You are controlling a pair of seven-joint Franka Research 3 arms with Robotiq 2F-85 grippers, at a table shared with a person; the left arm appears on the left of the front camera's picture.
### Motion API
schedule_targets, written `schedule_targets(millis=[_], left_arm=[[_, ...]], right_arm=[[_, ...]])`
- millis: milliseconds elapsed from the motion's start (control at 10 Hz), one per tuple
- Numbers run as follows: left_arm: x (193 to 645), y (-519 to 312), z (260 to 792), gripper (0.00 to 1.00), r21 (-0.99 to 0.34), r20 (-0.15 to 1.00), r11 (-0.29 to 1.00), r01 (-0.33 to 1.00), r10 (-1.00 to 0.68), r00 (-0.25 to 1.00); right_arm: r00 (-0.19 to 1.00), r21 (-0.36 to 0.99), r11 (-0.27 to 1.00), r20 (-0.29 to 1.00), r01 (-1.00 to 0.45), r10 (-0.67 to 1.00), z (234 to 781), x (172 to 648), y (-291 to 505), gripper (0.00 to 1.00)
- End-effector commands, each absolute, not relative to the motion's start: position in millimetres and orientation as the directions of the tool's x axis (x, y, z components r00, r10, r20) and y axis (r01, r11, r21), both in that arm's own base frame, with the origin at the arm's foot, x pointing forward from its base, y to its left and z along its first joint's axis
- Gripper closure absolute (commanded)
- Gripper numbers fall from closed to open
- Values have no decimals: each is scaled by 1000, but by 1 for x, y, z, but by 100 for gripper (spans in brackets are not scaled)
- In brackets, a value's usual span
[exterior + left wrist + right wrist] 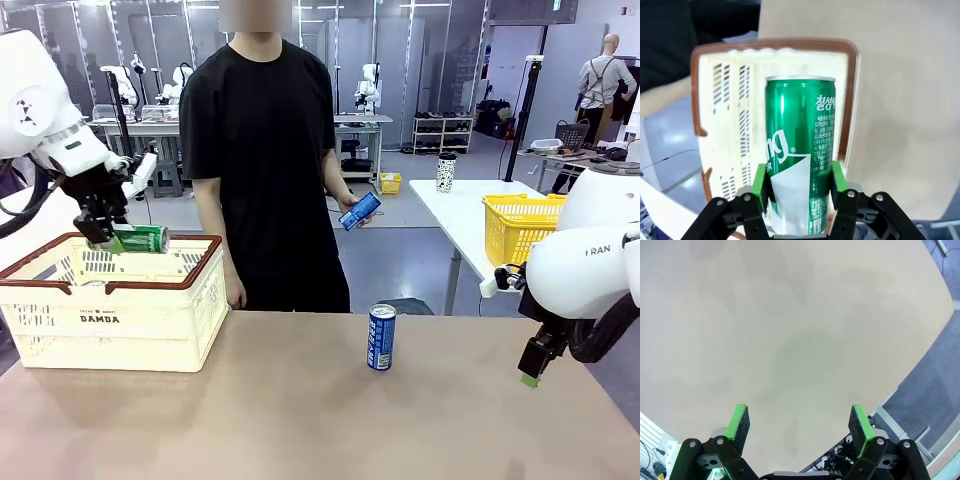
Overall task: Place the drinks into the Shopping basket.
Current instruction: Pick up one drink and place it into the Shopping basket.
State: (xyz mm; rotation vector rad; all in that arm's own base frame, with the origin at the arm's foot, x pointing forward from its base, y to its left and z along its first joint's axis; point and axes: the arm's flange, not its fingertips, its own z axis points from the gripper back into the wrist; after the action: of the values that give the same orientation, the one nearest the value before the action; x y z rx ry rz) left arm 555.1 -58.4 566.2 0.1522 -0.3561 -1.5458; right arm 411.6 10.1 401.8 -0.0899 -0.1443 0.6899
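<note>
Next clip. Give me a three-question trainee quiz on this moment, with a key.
1. Multiple choice: what does the left gripper grip? A) a blue can B) the green can C) nothing
2. True or false: the right gripper is shut on a can.
3. Short answer: how many blue cans are there, and where?

Key
1. B. It is held on its side over the Shopping basket.
2. False. Its jaws stand open above the table.
3. Two: the upright blue can on the table, and the tilted blue can in the person's hand.
</note>
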Motion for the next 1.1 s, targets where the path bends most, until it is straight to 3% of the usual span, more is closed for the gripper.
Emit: schedule_targets(millis=[0,300,1000], left_arm=[[592,-56,568,42,297,145,19,955,-989,-25],[631,-57,538,42,270,177,-17,963,-982,-68],[654,-55,461,42,213,211,-55,975,-972,-101]], right_arm=[[765,-128,771,104,-624,636,401,411,11,0],[765,-128,771,104,-624,636,401,411,11,0],[765,-128,771,104,-624,636,401,411,11,0]])
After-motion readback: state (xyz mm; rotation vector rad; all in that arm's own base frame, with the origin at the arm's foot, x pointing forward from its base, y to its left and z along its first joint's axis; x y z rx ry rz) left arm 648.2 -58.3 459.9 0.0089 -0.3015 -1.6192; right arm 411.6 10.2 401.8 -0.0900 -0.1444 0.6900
